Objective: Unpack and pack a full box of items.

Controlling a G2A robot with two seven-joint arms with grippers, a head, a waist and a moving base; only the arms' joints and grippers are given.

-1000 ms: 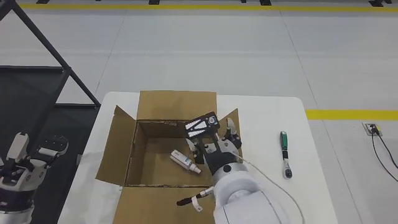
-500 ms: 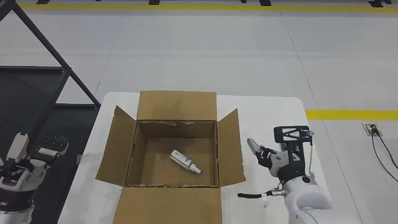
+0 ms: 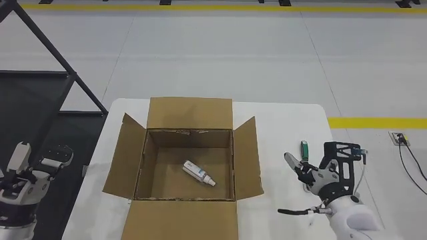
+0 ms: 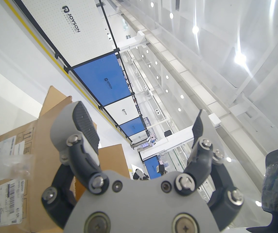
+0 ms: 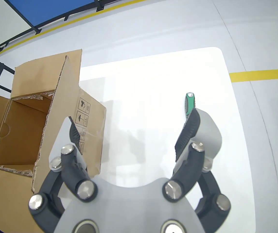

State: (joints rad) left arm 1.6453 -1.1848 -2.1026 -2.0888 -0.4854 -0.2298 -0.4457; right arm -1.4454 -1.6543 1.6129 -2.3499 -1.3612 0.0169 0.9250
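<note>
An open cardboard box (image 3: 140, 167) stands in the middle of the white table (image 3: 280, 127). A small white bottle (image 3: 199, 173) lies on its floor. To the right of the box my right gripper (image 3: 303, 167) hangs open over a green-handled ratchet (image 3: 303, 148), hiding most of the tool. In the right wrist view the green handle (image 5: 189, 103) pokes out past one pad, and the right gripper (image 5: 131, 129) holds nothing. My left gripper (image 3: 39, 157) sits off the table's left edge. It is open and empty (image 4: 141, 124), pointing up past the box's outer wall (image 4: 44, 134).
The box's four flaps are folded outward; the right flap (image 5: 85, 112) lies between the box and my right gripper. A black frame (image 3: 47, 47) stands left of the table. Bare tabletop runs between the box and the ratchet.
My right arm has swung from over the box's right side to the right and now hangs over the ratchet. The bottle, box and left arm have stayed put.
</note>
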